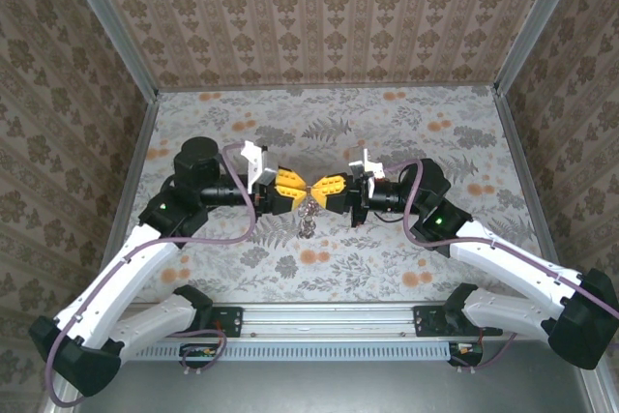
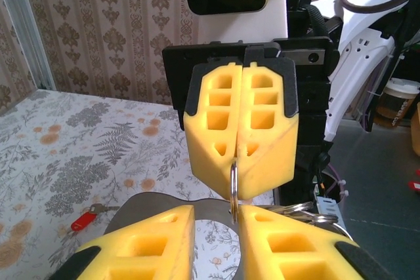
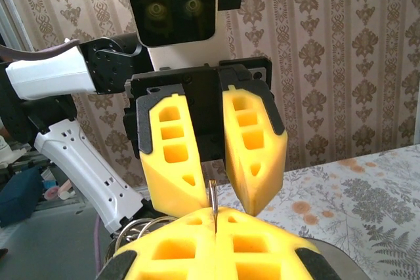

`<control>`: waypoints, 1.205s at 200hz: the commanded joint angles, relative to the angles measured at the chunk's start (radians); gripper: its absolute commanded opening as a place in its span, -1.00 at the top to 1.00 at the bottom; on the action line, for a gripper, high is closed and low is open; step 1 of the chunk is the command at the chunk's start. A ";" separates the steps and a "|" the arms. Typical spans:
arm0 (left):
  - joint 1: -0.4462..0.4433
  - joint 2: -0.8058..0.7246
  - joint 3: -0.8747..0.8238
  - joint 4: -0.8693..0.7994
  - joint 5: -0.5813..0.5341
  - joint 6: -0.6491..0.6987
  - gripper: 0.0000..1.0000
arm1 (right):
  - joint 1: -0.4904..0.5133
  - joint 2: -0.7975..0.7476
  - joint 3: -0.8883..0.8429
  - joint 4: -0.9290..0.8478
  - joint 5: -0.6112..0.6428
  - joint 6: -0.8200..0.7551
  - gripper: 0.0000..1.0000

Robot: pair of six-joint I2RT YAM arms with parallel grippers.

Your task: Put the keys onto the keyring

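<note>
The keyring (image 2: 233,181) is a thin silvery metal ring seen edge-on, held in the air above the table. My right gripper (image 3: 214,213) is shut on its rim. Facing it, my left gripper (image 2: 216,218) is open, its fingers apart on either side of the ring. The ring's free edge rests against the left gripper's right-hand finger (image 2: 262,227). More linked rings (image 1: 308,221) dangle below where the two grippers meet. One of the keys (image 2: 84,220), red-headed with a short silvery shaft, hangs in the air with the bunch below the grippers.
The floral tabletop (image 1: 406,132) is walled by patterned panels with metal frame posts (image 1: 135,123) at the sides. Both arms reach inward from the near rail (image 1: 329,321), meeting at mid-table. A paper cup (image 2: 397,100) stands beyond the table edge.
</note>
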 commanded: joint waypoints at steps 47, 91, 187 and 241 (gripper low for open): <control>-0.008 0.019 0.057 -0.010 0.030 0.030 0.89 | 0.002 0.005 0.009 0.050 -0.009 -0.002 1.00; -0.003 0.038 0.098 -0.091 0.018 0.085 1.00 | -0.007 0.002 0.030 -0.063 -0.005 -0.067 0.84; -0.110 0.237 0.428 -0.724 -0.342 0.424 1.00 | -0.087 -0.089 0.120 -0.510 0.108 -0.317 0.14; -0.122 0.312 0.537 -0.885 -0.336 0.474 1.00 | -0.086 -0.052 0.168 -0.577 -0.022 -0.354 0.18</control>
